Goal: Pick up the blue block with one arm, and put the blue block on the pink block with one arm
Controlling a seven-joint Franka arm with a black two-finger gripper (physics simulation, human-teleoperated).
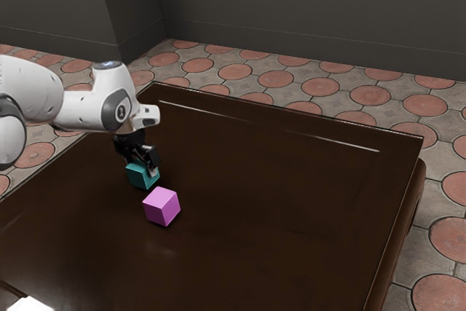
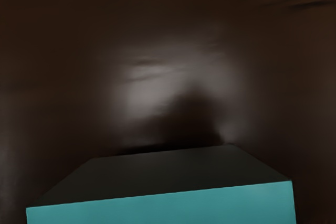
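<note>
Nearest the camera, the pink block [image 1: 161, 206] sits alone on the dark table [image 1: 291, 180], its top face bare. Nothing is stacked on it, so the placing half of the job is all still to come.

Just behind it, close but not touching, is the blue block [image 1: 140, 176], more of a teal in this light. The gripper [image 1: 143, 165] is right down on it: the black fingers straddle its upper half, one on each side, and look closed onto it. I'd call that a grasp made.

The wrist view agrees. The blue block [image 2: 163, 205] looms large right under the hand, with bare tabletop [image 2: 157, 51] stretching beyond it and a soft shadow pooled just past its far edge.

Here's the doubtful bit: from the side I can't tell whether the block has left the table or is resting on it, because the gap underneath, if there is one, is lost against the dark wood. So the pick is at best just starting.

What's left, by my reading, is to raise it clear, carry it the short hop over to the pink block, line it up square, set it down and let go. It's a short trip, but there's little room for a low swing that would knock the pink one.

Further back, the table runs on bare to its far edge, then tiled floor [image 1: 320, 87].
</note>
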